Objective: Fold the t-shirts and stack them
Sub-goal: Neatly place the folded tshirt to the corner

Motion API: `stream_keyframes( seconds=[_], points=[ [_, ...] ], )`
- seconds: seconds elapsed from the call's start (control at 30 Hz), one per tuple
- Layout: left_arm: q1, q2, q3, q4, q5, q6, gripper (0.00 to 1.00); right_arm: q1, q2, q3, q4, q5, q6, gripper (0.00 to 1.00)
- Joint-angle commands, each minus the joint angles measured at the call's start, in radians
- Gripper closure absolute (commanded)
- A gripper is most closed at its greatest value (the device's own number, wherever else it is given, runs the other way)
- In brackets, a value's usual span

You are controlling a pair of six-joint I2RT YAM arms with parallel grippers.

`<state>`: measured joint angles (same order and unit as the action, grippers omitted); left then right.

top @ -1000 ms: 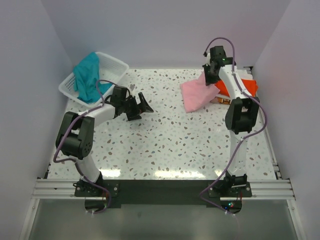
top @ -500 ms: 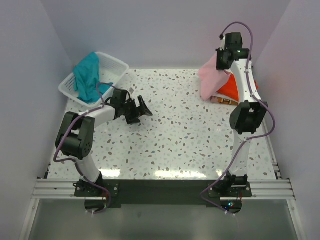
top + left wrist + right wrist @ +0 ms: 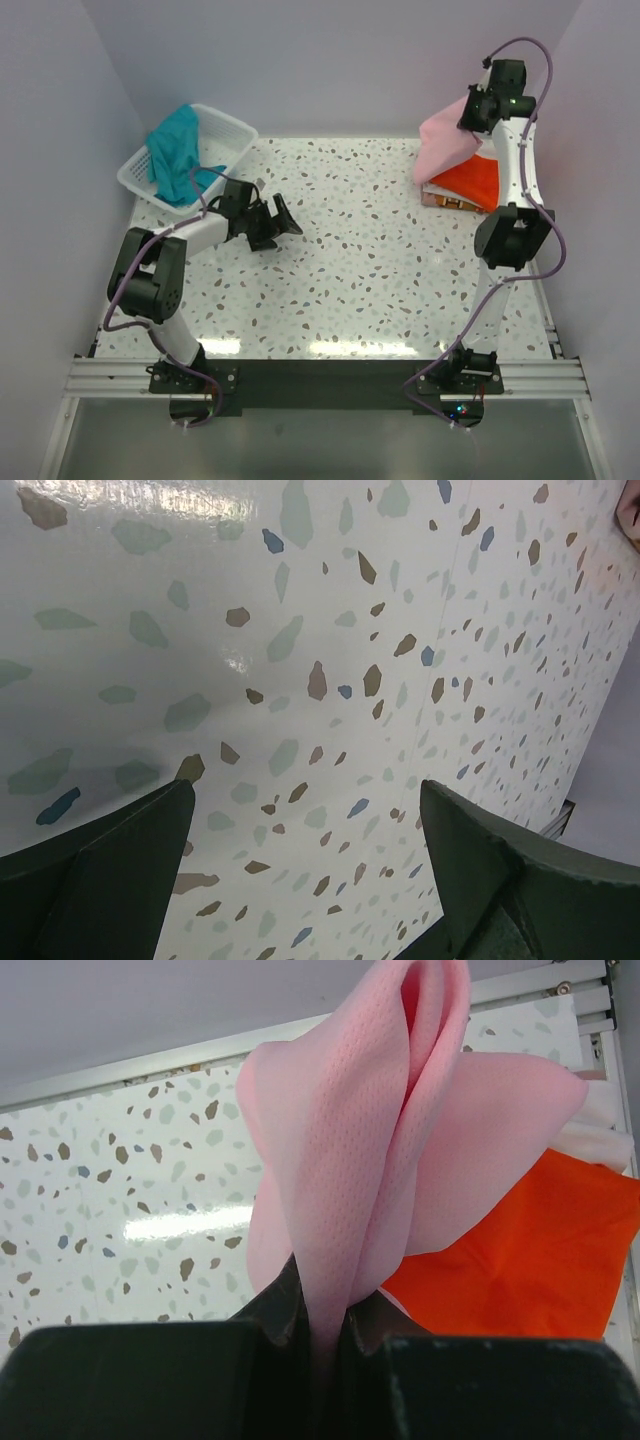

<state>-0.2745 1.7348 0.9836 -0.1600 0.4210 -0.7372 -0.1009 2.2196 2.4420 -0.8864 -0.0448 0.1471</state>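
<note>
The speckled terrazzo bench (image 3: 350, 290) takes up most of the floor of the booth. At its far left corner sits a white lattice basket (image 3: 232, 128), with a teal t-shirt (image 3: 173, 152) crumpled in it and spilling over the rim. At the far right, the light pink t-shirt (image 3: 445, 150) hangs in the air in long loose folds, its lower end over the bright orange t-shirt (image 3: 472, 183), which lies folded flat on top of other folded shirts. The right pincer (image 3: 478, 108), raised high, is clamped on the top of the pink cloth. Its wrist camera shows what the overhead one cannot: a fine mesh weave, bunched tight between the dark fingers. The left pincer (image 3: 285, 222) hovers low over bare bench near the basket, fingers apart, nothing between them.
</note>
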Motion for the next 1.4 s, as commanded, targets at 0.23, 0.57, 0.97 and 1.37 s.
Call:
stream_keyframes(
  seconds=[0.23, 0.57, 0.97, 1.37],
  points=[
    [0.004, -0.070, -0.019, -0.012, -0.021, 0.012, 0.00, -0.026, -0.092, -0.084, 0.093, 0.008, -0.006, 1.00],
    [0.004, -0.093, 0.000, -0.041, -0.034, 0.019, 0.00, -0.037, -0.055, -0.153, 0.124, 0.189, -0.087, 1.00],
    [0.004, -0.116, 0.007, -0.078, -0.050, 0.018, 0.00, -0.049, 0.003, -0.190, 0.155, 0.339, -0.119, 1.00],
    [0.000, -0.147, 0.007, -0.101, -0.074, 0.019, 0.00, -0.054, 0.049, -0.218, 0.196, 0.473, -0.132, 0.47]
  ],
)
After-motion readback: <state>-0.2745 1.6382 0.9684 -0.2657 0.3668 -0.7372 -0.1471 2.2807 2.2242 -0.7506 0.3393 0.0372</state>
